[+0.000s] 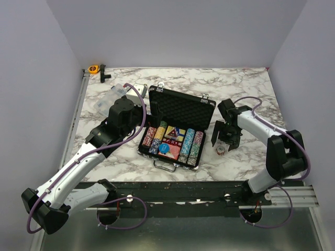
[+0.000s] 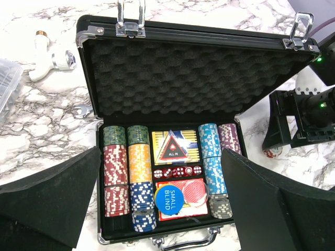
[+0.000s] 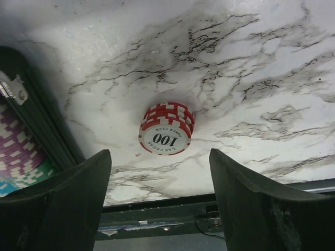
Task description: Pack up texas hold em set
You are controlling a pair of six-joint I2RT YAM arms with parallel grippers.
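The black silver-trimmed briefcase stands open mid-table, its foam-lined lid upright. Rows of multicoloured poker chips, a red card deck, dice and a blue "SMALL BLIND" disc lie in its base. A small stack of red-and-white "100" chips sits on the marble right of the case, also in the top view. My right gripper is open and empty just above that stack. My left gripper is open and empty by the case's far left side.
A clear plastic compartment box lies behind my left arm. An orange tape measure and a small black tool sit at the far left corner. A white fitting and a small wrench lie left of the lid. The table's front edge is close below the chip stack.
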